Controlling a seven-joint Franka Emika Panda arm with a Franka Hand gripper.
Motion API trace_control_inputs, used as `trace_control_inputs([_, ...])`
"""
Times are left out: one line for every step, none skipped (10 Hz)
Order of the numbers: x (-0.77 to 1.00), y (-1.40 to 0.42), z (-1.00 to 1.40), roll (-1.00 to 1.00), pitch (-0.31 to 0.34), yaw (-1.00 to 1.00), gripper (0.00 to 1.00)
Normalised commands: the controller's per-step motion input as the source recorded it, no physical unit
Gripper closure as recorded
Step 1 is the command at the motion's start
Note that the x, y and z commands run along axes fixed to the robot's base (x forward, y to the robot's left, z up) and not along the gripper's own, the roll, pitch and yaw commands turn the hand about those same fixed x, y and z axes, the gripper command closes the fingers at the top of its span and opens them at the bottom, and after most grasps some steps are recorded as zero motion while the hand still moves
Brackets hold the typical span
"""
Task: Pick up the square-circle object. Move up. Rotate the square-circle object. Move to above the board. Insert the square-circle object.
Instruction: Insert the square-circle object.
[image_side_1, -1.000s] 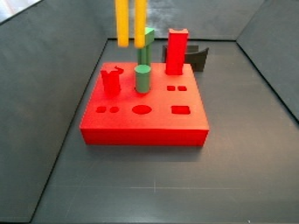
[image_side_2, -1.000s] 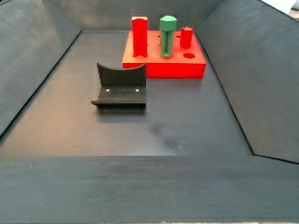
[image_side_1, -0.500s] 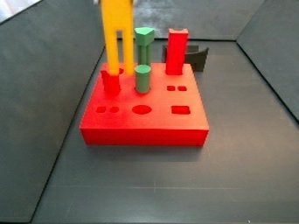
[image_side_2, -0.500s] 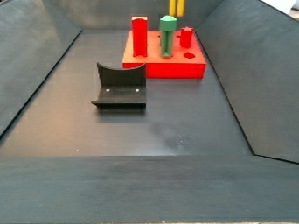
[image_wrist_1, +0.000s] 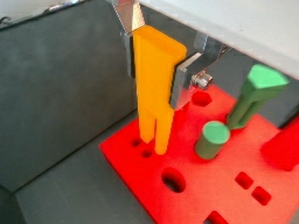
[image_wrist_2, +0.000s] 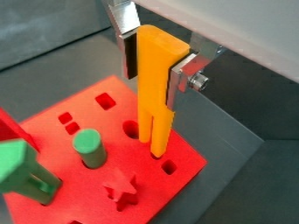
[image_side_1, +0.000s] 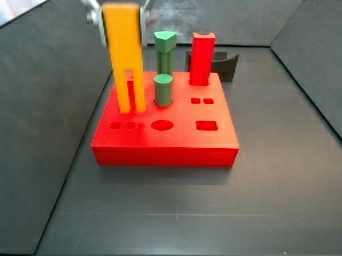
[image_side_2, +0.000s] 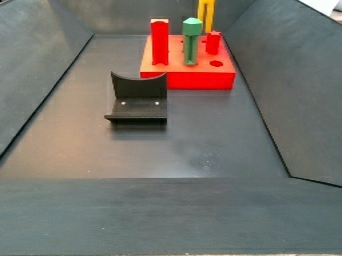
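My gripper (image_wrist_1: 155, 74) is shut on the square-circle object (image_wrist_1: 156, 83), a slim orange-yellow bar held upright with its two prongs pointing down. It also shows in the wrist view (image_wrist_2: 155, 87), clamped between the silver fingers (image_wrist_2: 176, 83). In a side view the bar (image_side_1: 123, 60) hangs over the left part of the board (image_side_1: 167, 143). Its prong tips are close above the red top face near small holes (image_wrist_2: 167, 164); I cannot tell if they touch. In a side view only the bar's tip (image_side_2: 207, 15) shows behind the board (image_side_2: 187, 78).
On the board stand a tall red pillar (image_side_1: 202, 58), a tall green peg (image_side_1: 163, 45), a short green cylinder (image_side_1: 163, 90) and a red star peg (image_wrist_2: 117, 188). The dark fixture (image_side_2: 138, 97) stands on the floor in front of the board. Grey walls surround the bin.
The bar has come down and moved toward the front left of the board; its prongs now hang just above the top face.
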Motion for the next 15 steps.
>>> trace_control_inputs([0.00, -0.11, -0.40, -0.01, -0.001, 0.25, 1.00])
trace_control_inputs([0.00, -0.03, -0.31, 0.00, 0.000, 0.01, 1.00])
trace_control_inputs([0.00, -0.01, -0.28, 0.00, 0.000, 0.00, 1.00])
trace_control_inputs([-0.02, 0.00, -0.30, 0.00, 0.000, 0.08, 1.00])
trace_control_inputs([-0.11, 0.00, -0.32, 0.02, 0.000, 0.13, 1.00])
trace_control_inputs([-0.10, 0.00, -0.28, 0.00, 0.000, 0.11, 1.00])
trace_control_inputs([-0.09, 0.00, -0.26, 0.00, 0.000, 0.10, 1.00])
trace_control_inputs([-0.15, 0.00, -0.27, 0.00, 0.000, 0.11, 1.00])
trace_control_inputs([-0.19, 0.00, -0.26, 0.01, 0.000, 0.10, 1.00])
trace_control_inputs([-0.16, 0.00, -0.26, 0.00, 0.000, 0.08, 1.00])
trace_control_inputs([-0.11, -0.03, -0.28, 0.00, 0.000, 0.00, 1.00])
trace_control_inputs([-0.02, -0.08, -0.31, -0.05, 0.000, -0.01, 1.00])
trace_control_inputs([0.00, -0.11, -0.31, -0.09, 0.000, -0.15, 1.00])
trace_control_inputs([0.00, -0.07, -0.19, -0.17, 0.000, -0.19, 1.00])
trace_control_inputs([0.00, -0.04, -0.18, -0.19, -0.007, -0.19, 1.00])
